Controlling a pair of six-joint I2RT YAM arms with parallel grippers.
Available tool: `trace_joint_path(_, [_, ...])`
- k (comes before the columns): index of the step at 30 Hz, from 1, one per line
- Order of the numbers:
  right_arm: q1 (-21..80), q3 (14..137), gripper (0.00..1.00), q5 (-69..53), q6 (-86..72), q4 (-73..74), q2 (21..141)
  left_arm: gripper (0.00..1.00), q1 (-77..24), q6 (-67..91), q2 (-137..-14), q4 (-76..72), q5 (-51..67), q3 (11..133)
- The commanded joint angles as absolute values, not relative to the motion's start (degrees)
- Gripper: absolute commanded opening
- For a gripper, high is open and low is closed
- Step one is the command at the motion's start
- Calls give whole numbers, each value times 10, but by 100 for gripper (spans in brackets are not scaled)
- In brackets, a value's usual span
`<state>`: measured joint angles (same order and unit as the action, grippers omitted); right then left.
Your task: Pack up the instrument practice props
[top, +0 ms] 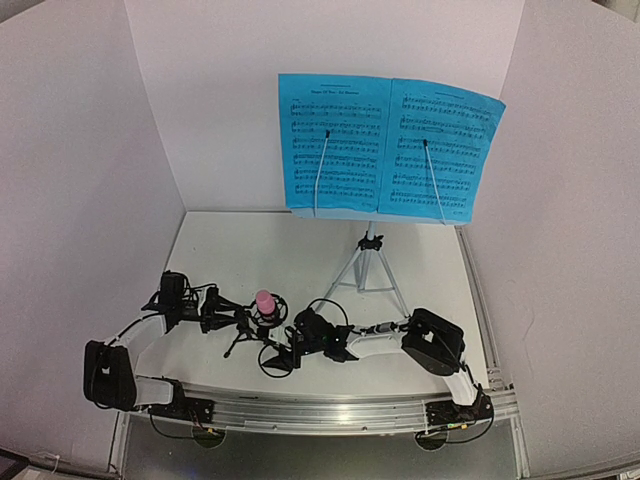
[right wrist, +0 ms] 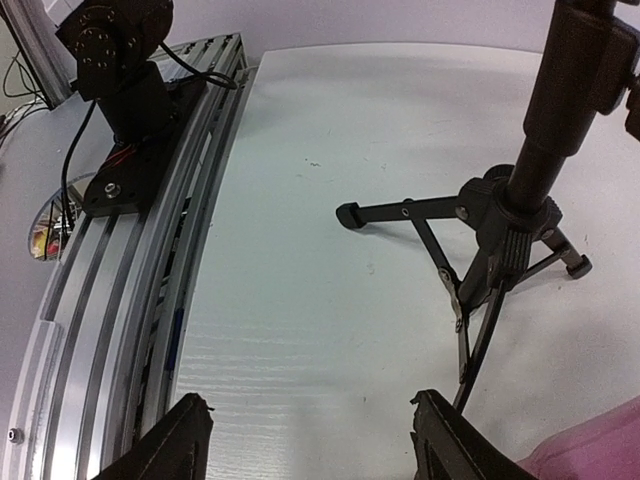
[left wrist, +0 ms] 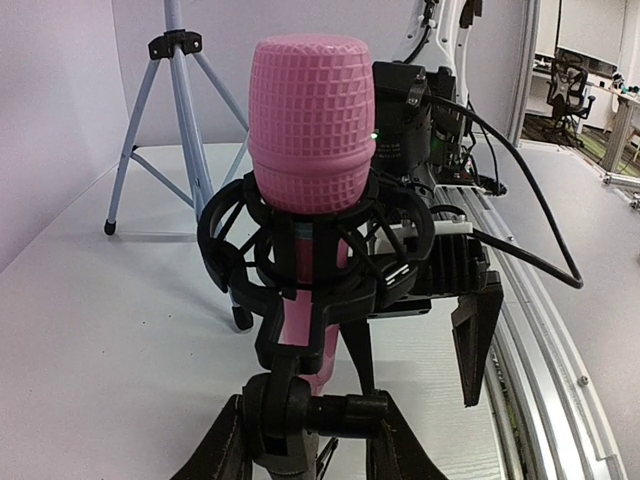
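Microphone first: your pink stick microphone (left wrist: 310, 130) stands upright, head up, seated in the ring mount (left wrist: 222, 230) of the small black tripod mic stand (right wrist: 500, 215). The stand's legs are spread on the white worktop (right wrist: 330, 130). In the overhead view it sits near the front edge and left of centre, between your two arms.

Your left claw (left wrist: 300, 445) is at the stand's neck, just under the ring mount. Its dark fingers (left wrist: 215, 445) show at the bottom of the left wrist view, one on each side of the pivot joint. These views do not let you tell whether they press on the stand or only flank it.

Your right claw (right wrist: 310, 440) is on the other side of the stand, low over the worktop. Its fingers are spread wide, with worktop showing between them. The stand's legs lie just beyond the fingertips, and a patch of pink shows at the bottom right corner of the right wrist view.

Farther back, right of centre, the pale music stand (top: 368, 250) rises on its silver tripod, well apart from the mic stand. Two blue sheet-music pages (top: 390, 145) lie open side by side on its desk, each held by a thin wire arm. An aluminium rail (top: 320, 410) runs along the near edge and carries both arm bases. White walls (top: 210, 100) enclose the worktop on three sides.
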<state>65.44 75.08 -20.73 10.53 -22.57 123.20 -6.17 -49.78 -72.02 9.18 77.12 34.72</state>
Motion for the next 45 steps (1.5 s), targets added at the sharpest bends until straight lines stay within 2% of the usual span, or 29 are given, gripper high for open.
trace_joint_path(1, [661, 753, 67, -213, 98, -273, 1174, 0, -61, -593, -738, 85, 698, 335])
trace_joint_path(4, [663, 737, 67, -209, 88, -270, 1172, 0, -60, -629, -754, 84, 665, 338])
trace_joint_path(10, [663, 712, 66, -200, 65, -267, 1177, 0, -60, -650, -759, 129, 673, 355])
trace_joint_path(19, [692, 643, 65, -148, 24, -234, 1107, 0, -60, -595, -758, 84, 662, 351])
trace_joint_path(20, [696, 635, 66, -139, 21, -228, 1101, 0, -60, -595, -758, 84, 662, 351])
trace_joint_path(24, [708, 612, 81, -94, -1, -204, 1076, 0, -60, -597, -756, 84, 663, 349])
trace_joint_path(32, [714, 556, 84, 1, -62, -121, 958, 0, -59, -612, -748, 97, 664, 346])
trace_joint_path(35, [714, 583, 84, 60, -68, -38, 890, 0, -60, -620, -745, 104, 663, 345])
trace_joint_path(39, [713, 631, 88, 111, -39, -16, 830, 0, -60, -630, -743, 114, 665, 345])
trace_joint_path(45, [698, 772, 96, 140, 58, -10, 909, 0, -60, -642, -745, 125, 666, 346])
